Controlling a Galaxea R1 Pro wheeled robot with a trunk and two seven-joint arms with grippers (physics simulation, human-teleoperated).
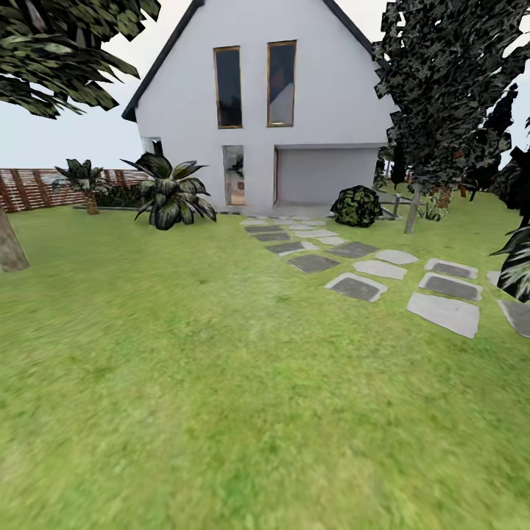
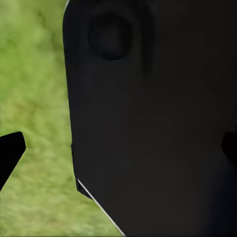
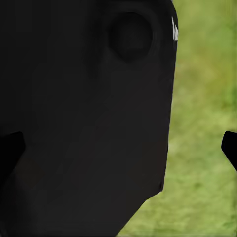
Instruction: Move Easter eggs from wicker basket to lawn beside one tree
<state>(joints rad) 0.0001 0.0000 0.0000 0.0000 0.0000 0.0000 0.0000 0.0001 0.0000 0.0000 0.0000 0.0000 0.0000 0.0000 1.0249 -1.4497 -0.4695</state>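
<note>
The lawn point(image 1: 221, 383) spreads wide in the head view, mottled green and running up to a white house. The Easter eggs and the wicker basket are out of view. One tree's pale trunk point(image 1: 10, 246) stands at the far left edge under dark leaf clumps. A second tree point(image 1: 413, 210) with a grey trunk rises at the right, beyond the stones. In the left wrist view my left gripper point(image 2: 118, 148) is open, its dark fingertips far apart, with a black part of the robot's body and grass behind. My right gripper point(image 3: 118, 148) is open the same way over grass.
Grey stepping stones point(image 1: 357, 285) run from the house door toward the right. A spiky dark plant point(image 1: 171, 193) and a small palm point(image 1: 87, 184) stand at the back left before the slatted fence point(image 1: 29, 188). A round bush point(image 1: 357, 206) sits by the garage.
</note>
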